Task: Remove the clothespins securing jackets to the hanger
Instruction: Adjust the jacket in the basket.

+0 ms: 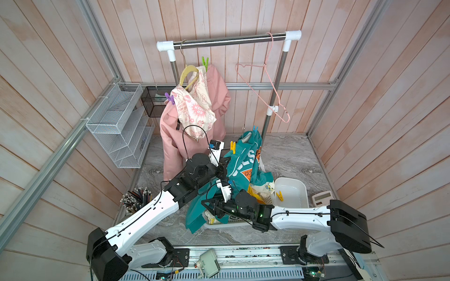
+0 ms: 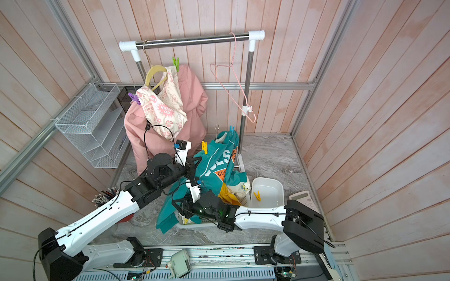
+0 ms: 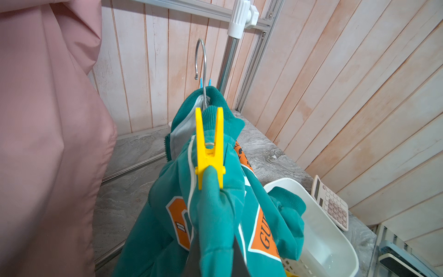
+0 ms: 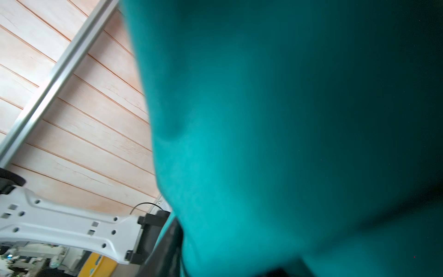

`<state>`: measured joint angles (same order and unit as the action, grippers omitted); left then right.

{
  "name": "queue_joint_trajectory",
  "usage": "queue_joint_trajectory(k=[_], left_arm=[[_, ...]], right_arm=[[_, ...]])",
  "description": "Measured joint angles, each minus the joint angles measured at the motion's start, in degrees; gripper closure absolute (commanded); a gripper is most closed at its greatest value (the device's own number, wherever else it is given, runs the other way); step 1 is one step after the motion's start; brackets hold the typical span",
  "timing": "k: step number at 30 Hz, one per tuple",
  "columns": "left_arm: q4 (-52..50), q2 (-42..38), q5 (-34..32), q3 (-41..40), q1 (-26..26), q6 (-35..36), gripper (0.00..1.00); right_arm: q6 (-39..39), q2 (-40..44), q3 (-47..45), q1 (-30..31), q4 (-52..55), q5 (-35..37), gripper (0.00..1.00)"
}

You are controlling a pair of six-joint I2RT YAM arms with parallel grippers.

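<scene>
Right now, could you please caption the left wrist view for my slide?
Yellow clothespin pinning the teal jacket near the hanger hook, pink jacket alongside.

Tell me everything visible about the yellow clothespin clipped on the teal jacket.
The yellow clothespin is glossy plastic: two legs joined by a metal spring ring at mid-length. Its handle ends splay open toward the hanger's wire hook; its closed end bites a bunched fold of the teal jacket, just below the ribbed collar. Only fabric touches it.
</scene>
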<state>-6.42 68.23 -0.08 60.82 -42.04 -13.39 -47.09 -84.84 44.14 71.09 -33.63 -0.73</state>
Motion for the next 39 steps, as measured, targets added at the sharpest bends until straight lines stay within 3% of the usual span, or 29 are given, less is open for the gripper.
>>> queue_joint_trajectory(k=[2,9,16,20,26,27,30,34,37,39], left_arm=[[0.0,0.0,0.1,0.0,0.0,-0.1,1.0],[0.4,-0.9,3.1,0.0,0.0,-0.2,1.0],[1.4,-5.2,7.3,-1.2,0.0,0.3,1.0],[3.7,-7.5,9.3,-4.9,0.0,0.9,1.0],[7.3,-9.2,10.5,-12.0,0.0,2.3,1.0],[8.1,-9.5,10.4,-13.2,0.0,2.4,1.0],[10.8,-10.9,9.6,-17.0,0.0,2.8,1.0],[13.6,-12.9,7.6,-20.6,-0.2,3.5,1.0],[14.9,-13.7,5.3,-21.7,-1.6,4.8,1.0],[15.7,-14.2,3.0,-22.5,-3.3,5.8,1.0]], right_arm=[[0.2,0.3,-0.1,0.0,0.9,0.8,0.99],[3.9,7.8,-0.1,-0.3,8.6,5.6,1.0],[7.5,15.0,-2.3,-5.8,15.7,11.9,1.0],[9.9,14.7,-5.4,-9.3,17.0,13.0,1.0],[12.5,12.8,-8.5,-9.7,15.8,13.2,1.0],[12.8,12.7,-8.9,-9.7,15.6,13.1,0.97],[13.9,13.5,-11.1,-9.7,15.0,12.9,0.71],[16.0,17.5,-13.5,-9.3,17.0,12.7,0.51],[16.9,23.1,-14.4,-9.2,19.5,14.1,0.39],[17.0,27.9,-15.4,-9.7,21.4,14.9,0.38]])
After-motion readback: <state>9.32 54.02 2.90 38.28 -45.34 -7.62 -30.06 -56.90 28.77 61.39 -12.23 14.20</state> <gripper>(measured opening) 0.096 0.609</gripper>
